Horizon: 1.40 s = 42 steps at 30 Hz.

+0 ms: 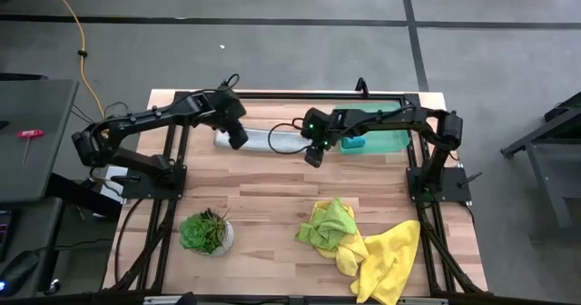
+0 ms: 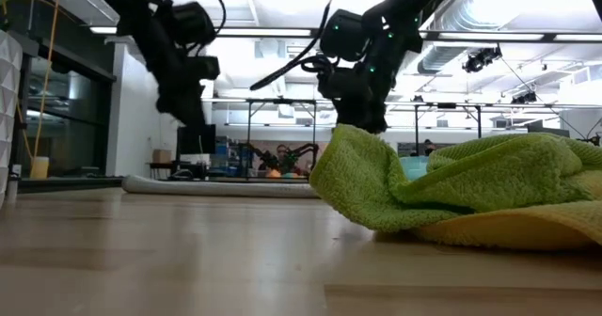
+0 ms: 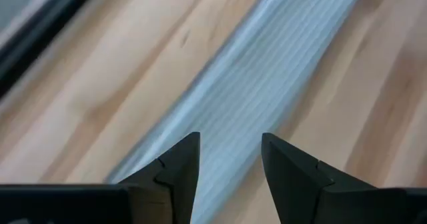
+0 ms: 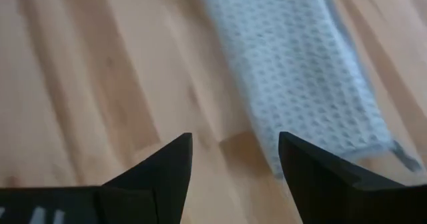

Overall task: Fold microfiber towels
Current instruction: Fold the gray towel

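We see the grey towel (image 1: 263,141) lying in a long strip near the table's (image 1: 272,205) far edge; left gripper (image 1: 238,142) and right gripper (image 1: 313,156) hover over its ends, fingers apart, empty. Green towel (image 1: 329,223) and yellow towel (image 1: 386,260) sit crumpled near the front right corner.

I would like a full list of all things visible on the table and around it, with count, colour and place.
grey-white towel: 1, pale grey-white, long folded strip at the table's far side, between the two arms
green towel: 1, lime green, crumpled, near right part, lying on the yellow one
yellow towel: 1, bright yellow, crumpled, near right corner
teal towel: 1, teal, on the tray
tray: 1, green, far right
potted plant: 1, green, near left
left end effector: open, above the grey-white towel
right end effector: open, over that towel's end
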{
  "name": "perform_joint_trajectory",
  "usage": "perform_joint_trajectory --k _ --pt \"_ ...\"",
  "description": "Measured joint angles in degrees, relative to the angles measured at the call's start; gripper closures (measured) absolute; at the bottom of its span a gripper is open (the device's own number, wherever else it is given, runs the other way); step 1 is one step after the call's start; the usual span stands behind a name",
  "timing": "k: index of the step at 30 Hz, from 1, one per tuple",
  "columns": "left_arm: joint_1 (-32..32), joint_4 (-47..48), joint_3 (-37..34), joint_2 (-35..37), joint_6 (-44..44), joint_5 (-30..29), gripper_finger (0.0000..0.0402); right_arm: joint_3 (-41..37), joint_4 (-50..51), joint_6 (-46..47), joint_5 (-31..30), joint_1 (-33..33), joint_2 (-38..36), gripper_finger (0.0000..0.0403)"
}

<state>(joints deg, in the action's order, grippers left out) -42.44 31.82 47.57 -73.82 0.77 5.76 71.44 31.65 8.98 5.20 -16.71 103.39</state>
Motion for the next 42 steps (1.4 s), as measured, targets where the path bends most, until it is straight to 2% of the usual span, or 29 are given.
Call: perform_joint_trajectory --k 5,7,15,21,25,31,33,35,38,42 --pt "0.65 -15.2 -5.91 3.26 -3.69 5.5 0.0252 0.0 -0.08 8.07 -3.22 -0.49 0.0 0.0187" --pt "0.62 -18.48 -8.17 4.0 -4.54 5.76 0.0252 0.0 -0.12 10.24 -3.26 -0.83 0.0 0.0187" --pt "0.69 -18.46 -12.33 2.11 -0.78 5.0 0.0253 0.0 -3.59 13.02 -4.4 -1.01 0.0 0.0187" --pt "0.64 -17.81 -12.32 0.96 -2.11 0.61 0.0253 0.0 -3.66 17.24 -7.19 -1.31 0.41 0.0196" --pt "0.66 -18.49 -12.32 0.96 0.09 0.56 0.0268 0.0 -3.68 21.1 -11.07 -1.31 1.75 0.0245" --pt "0.69 -18.39 -12.32 0.96 1.4 -0.38 0.0338 0.0 -4.53 27.18 -14.19 -0.56 4.2 0.0385" --pt "0.85 -18.36 -12.32 1.12 1.4 -0.15 0.0375 0.0 -4.71 29.46 -14.72 0.34 4.28 0.0388" --pt "0.98 -18.57 -12.32 1.68 1.4 1.66 0.0394 0.0 -4.59 31.72 -16.51 1.25 4.28 0.0383" --pt "2.23 -19.66 -12.31 2.56 1.41 3.08 0.0396 0.01 -4.1 33.11 -19.32 2.15 4.67 0.0398" --pt "4.58 -23.73 -12.3 4.41 0.98 6.42 0.04 0.0 -3.72 34.7 -19.69 2.36 6.81 0.04"
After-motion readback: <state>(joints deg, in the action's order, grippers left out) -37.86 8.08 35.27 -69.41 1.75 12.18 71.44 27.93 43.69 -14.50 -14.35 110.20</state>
